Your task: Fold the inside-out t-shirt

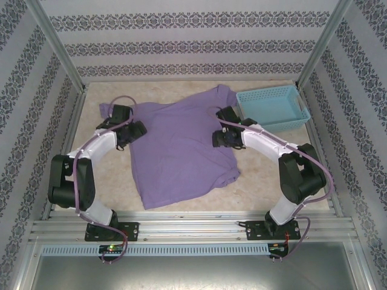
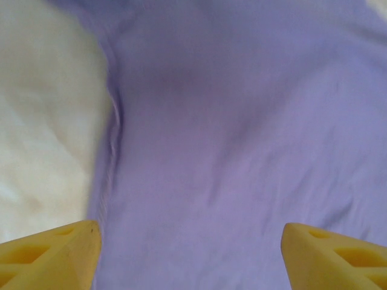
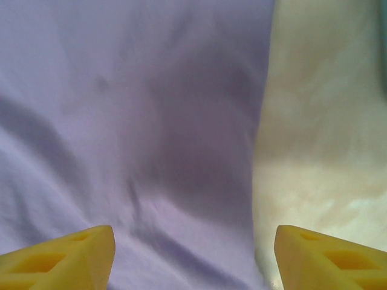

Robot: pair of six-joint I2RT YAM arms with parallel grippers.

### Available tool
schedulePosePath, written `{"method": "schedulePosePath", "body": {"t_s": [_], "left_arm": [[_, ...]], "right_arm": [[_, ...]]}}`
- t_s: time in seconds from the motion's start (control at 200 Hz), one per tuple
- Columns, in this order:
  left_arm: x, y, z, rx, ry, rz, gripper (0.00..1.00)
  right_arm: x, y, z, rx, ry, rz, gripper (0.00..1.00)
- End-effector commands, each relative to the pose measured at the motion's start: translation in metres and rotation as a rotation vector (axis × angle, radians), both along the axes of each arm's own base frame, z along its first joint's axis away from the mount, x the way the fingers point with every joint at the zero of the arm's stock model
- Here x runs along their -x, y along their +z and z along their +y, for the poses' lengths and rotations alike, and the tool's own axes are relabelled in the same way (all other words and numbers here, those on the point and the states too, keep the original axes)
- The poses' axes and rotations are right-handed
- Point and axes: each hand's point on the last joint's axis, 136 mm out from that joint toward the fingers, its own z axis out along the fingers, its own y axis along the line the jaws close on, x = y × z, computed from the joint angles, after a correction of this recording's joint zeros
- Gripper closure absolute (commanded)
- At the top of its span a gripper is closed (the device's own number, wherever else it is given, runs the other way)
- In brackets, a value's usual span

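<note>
- The inside-out t-shirt [image 1: 178, 151] lies spread out and mostly flat in the middle of the counter [image 1: 109, 181], between my two arms. It sits slightly askew to the counter's edges.
- Its far corner reaches up beside the far left corner of the light blue basket [image 1: 273, 107]. I cannot tell whether cloth and basket touch there.
- The basket sits at the far right of the counter, and nothing shows inside it from above.
- My left claw [image 1: 138, 129] hangs over the shirt's left edge, near the far left sleeve.
- Seen from my left wrist, the left claw [image 2: 190, 232] is released. Its yellow fingers [image 2: 54, 254] stand wide apart with nothing between them, only purple cloth below.
- In that view a stitched edge of the shirt runs down toward my left-hand finger, with bare pale counter [image 2: 42, 121] beyond it.
- My right claw [image 1: 221, 129] hangs over the shirt's right edge, near the basket.
- From my right wrist, the right claw [image 3: 193, 232] is released too, its fingers [image 3: 329, 257] spread and gripping nothing.
- There the shirt's edge runs top to bottom, with one finger above the cloth and the other above bare counter [image 3: 320, 121].
- The cloth under both claws shows soft creases and shadows.
</note>
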Motion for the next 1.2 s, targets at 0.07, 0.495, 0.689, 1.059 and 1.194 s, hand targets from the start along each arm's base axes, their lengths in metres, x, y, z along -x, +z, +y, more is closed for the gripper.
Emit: {"method": "schedulePosePath", "body": {"t_s": [0.07, 0.495, 0.689, 1.059, 1.194], "left_arm": [[0.016, -0.025, -0.018, -0.001, -0.021, 0.020, 0.24], [-0.050, -0.060, -0.010, -0.074, -0.062, 0.039, 0.37], [-0.079, -0.041, -0.011, -0.106, -0.116, 0.057, 0.39], [0.055, 0.003, -0.030, -0.220, -0.163, 0.039, 0.25], [0.097, -0.013, -0.045, -0.180, -0.211, 0.036, 0.25]], "right_arm": [[0.036, -0.030, -0.003, -0.045, -0.070, 0.056, 0.32], [0.116, -0.058, 0.026, -0.100, -0.041, 0.110, 0.51], [0.111, -0.026, 0.015, -0.061, -0.049, 0.013, 0.49], [0.136, 0.022, 0.014, -0.082, 0.135, -0.081, 0.43], [0.151, 0.006, 0.021, -0.064, 0.186, -0.060, 0.44]]}}
